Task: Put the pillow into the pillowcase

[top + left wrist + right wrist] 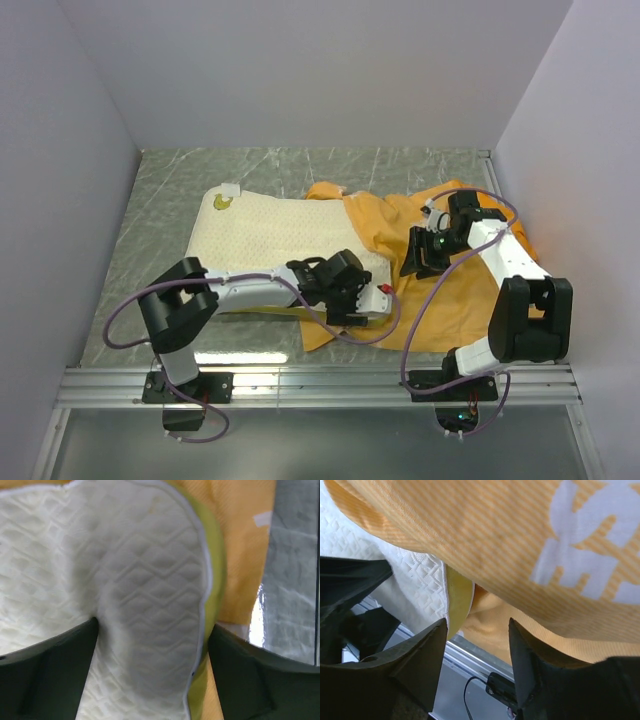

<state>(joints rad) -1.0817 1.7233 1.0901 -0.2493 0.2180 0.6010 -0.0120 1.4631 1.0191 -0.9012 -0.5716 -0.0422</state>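
The cream quilted pillow lies flat left of centre, its right end tucked under the rumpled orange pillowcase that spreads to the right. My left gripper sits at the pillow's near right corner. In the left wrist view, the gripper is open wide with the rounded pillow corner and its yellowish edge between the fingers. Orange pillowcase shows beyond it. My right gripper hovers over the pillowcase. In its own view the right gripper stands open just off the pillowcase, with the pillow edge at left.
The marbled grey table is boxed in by white walls on three sides. A metal rail runs along the near edge by the arm bases. A small white tag sticks out at the pillow's far left corner.
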